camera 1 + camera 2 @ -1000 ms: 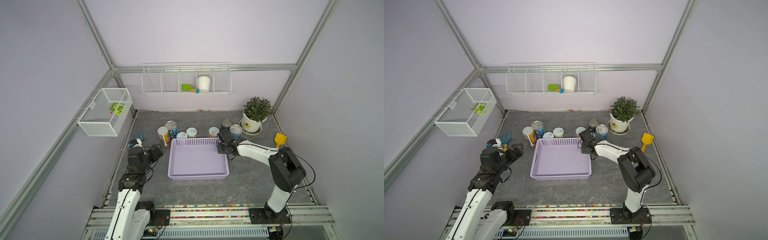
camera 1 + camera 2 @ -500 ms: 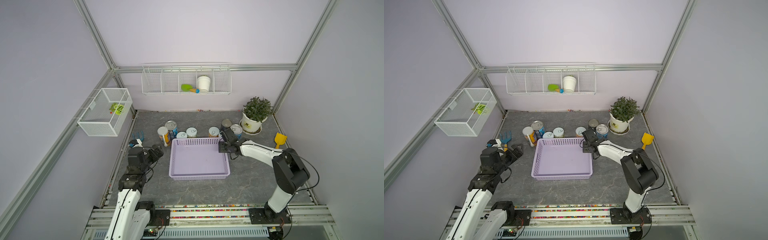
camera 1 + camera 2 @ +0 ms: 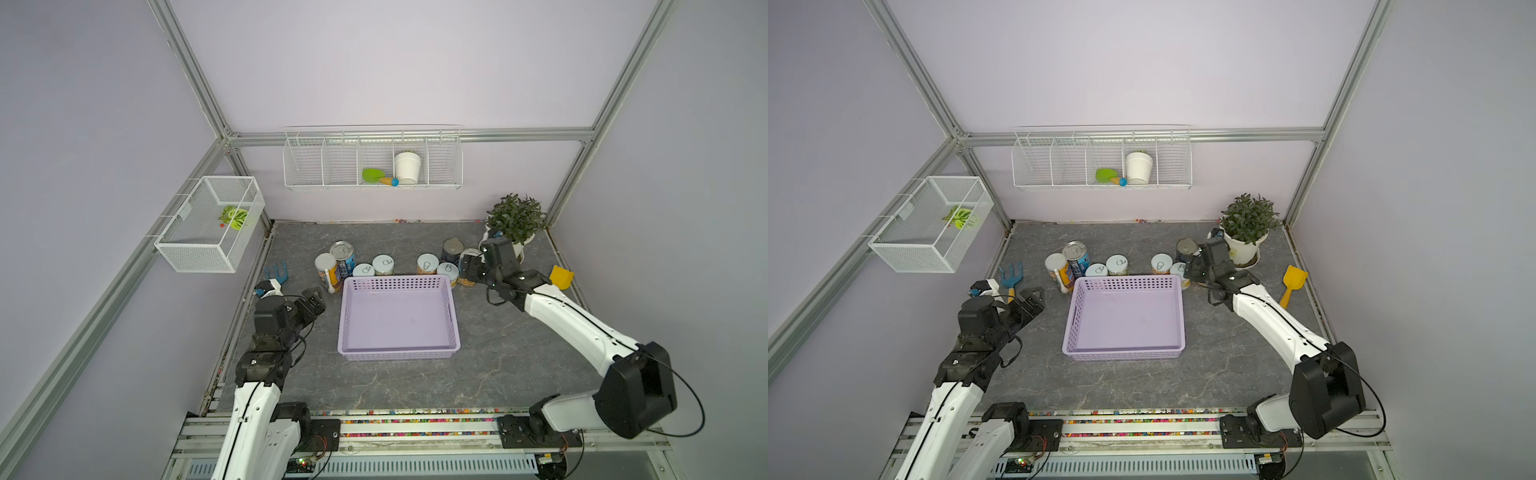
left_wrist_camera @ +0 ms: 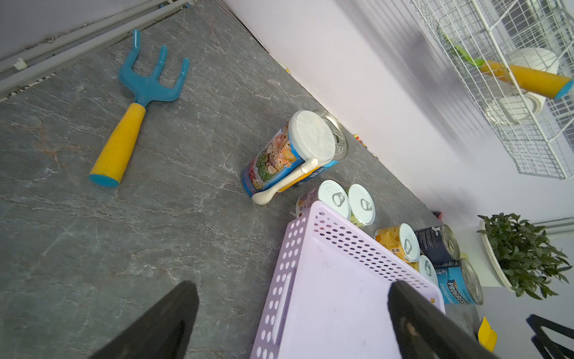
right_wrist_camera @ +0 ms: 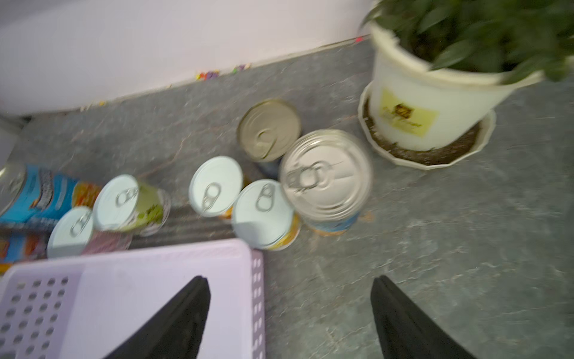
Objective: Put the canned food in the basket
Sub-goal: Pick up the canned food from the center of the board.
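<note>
The lilac basket [image 3: 397, 282] [image 3: 1127, 283] lies mid-table and holds nothing. Canned food stands in a row behind its far wall: a tall white-lidded tin [image 3: 325, 266], a blue silver-topped one [image 3: 342, 254] and two short white-topped ones [image 3: 383, 264] on the left; short tins [image 3: 428, 263] [image 5: 263, 205], a dark tin [image 3: 452, 248] and a blue silver-topped tin [image 5: 326, 174] on the right. My right gripper [image 3: 467, 270] [image 5: 290, 279] hangs open and empty to the right of the basket's far right corner, at the right-hand blue tin. My left gripper [image 3: 314, 297] [image 4: 292, 287] is open and empty beside the basket's left wall.
A potted plant [image 3: 515, 224] stands just behind the right gripper, with a yellow scoop [image 3: 561, 276] to its right. A blue rake [image 3: 276, 272] lies by the left arm. A wire shelf [image 3: 372, 158] hangs on the back wall and a mesh basket [image 3: 208, 224] on the left wall.
My right gripper has opened from shut and moved right and back toward the right-hand tins. The left arm has hardly moved.
</note>
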{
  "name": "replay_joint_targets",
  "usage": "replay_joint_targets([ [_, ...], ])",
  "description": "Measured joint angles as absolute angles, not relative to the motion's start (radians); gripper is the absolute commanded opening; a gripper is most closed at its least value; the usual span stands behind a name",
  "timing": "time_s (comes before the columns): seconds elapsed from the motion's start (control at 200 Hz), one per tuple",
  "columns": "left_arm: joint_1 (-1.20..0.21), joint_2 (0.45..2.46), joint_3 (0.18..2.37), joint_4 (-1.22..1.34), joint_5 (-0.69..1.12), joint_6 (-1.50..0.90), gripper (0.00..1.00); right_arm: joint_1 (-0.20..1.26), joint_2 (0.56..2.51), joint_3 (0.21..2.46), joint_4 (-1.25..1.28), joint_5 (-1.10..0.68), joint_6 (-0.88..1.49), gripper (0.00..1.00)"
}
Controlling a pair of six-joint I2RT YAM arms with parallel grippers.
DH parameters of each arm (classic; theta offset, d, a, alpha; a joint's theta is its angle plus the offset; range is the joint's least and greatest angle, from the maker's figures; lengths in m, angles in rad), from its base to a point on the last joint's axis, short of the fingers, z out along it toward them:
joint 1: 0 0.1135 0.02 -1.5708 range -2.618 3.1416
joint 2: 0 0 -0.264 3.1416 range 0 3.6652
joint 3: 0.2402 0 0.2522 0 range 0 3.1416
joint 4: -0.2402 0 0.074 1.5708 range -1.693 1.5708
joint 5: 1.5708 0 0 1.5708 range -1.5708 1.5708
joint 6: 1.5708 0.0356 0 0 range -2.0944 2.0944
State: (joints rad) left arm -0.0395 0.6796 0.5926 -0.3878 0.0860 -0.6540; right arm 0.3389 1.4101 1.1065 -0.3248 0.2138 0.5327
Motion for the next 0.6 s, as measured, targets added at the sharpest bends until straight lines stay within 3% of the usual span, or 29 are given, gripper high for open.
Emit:
replay_joint_targets([
  [0.055, -0.039, 0.68, 0.593, -0.388, 0.075, -0.655, 1.0, 0.268, 1.411, 1.106, -0.325, 0.19, 0.551, 0.98],
  [0.165, -0.039, 0.692, 0.593, -0.393, 0.076, -0.652, 1.0, 0.169, 1.416, 1.104, -0.321, 0.152, 0.564, 0.98],
  [0.355, -0.039, 0.762, 0.593, -0.393, 0.089, -0.633, 1.0, 0.171, 1.445, 1.089, -0.25, 0.118, 0.559, 0.98],
  [0.6, -0.044, 0.838, 0.599, -0.393, 0.132, -0.614, 1.0, 0.172, 1.695, 1.306, -0.291, 0.05, 0.538, 0.98],
])
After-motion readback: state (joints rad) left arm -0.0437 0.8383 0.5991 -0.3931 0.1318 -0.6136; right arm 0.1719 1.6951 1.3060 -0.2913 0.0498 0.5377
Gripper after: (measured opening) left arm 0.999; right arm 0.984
